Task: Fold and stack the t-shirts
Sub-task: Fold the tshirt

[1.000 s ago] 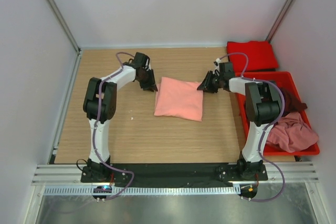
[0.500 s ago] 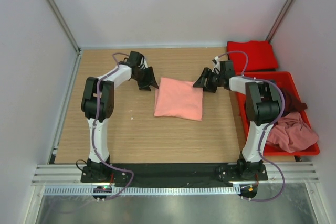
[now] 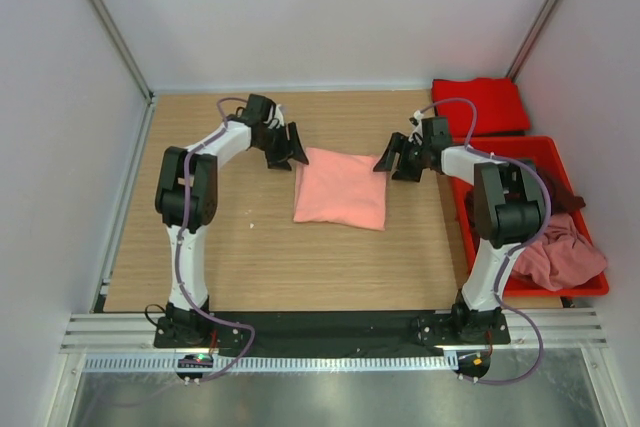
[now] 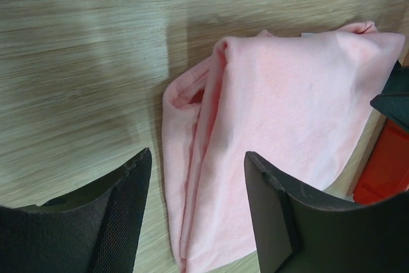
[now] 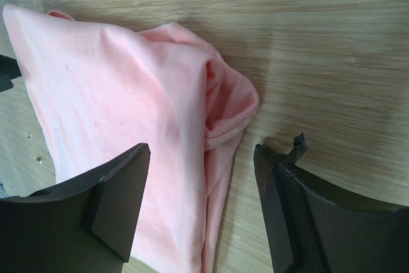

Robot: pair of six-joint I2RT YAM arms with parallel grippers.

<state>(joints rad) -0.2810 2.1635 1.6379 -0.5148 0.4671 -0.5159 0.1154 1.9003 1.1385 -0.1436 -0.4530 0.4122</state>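
Quick status: both sets of fingers are spread apart and holding nothing. My left fingers (image 3: pixel 291 150) sit at the far left corner of the salmon-pink shirt (image 3: pixel 340 189), and my right fingers (image 3: pixel 393 162) sit at its far right corner. I can't tell if either set is actually touching the cloth.

The shirt is folded into a rough rectangle and lies flat in the middle of the wooden surface (image 3: pixel 220 247), between my two arms. In the left wrist view its layered side edge shows in the gap between my fingers. In the right wrist view it's the bunched corner with the stitched hem.

The red shirt (image 3: pixel 480 105) lies folded at the far right corner of the surface, just behind the red bin (image 3: pixel 510 140). In the bin the dusty pink shirt (image 3: pixel 555 252) is crumpled at the near end. The maroon shirt (image 3: pixel 562 192) is beyond it, partly hidden by my right arm.
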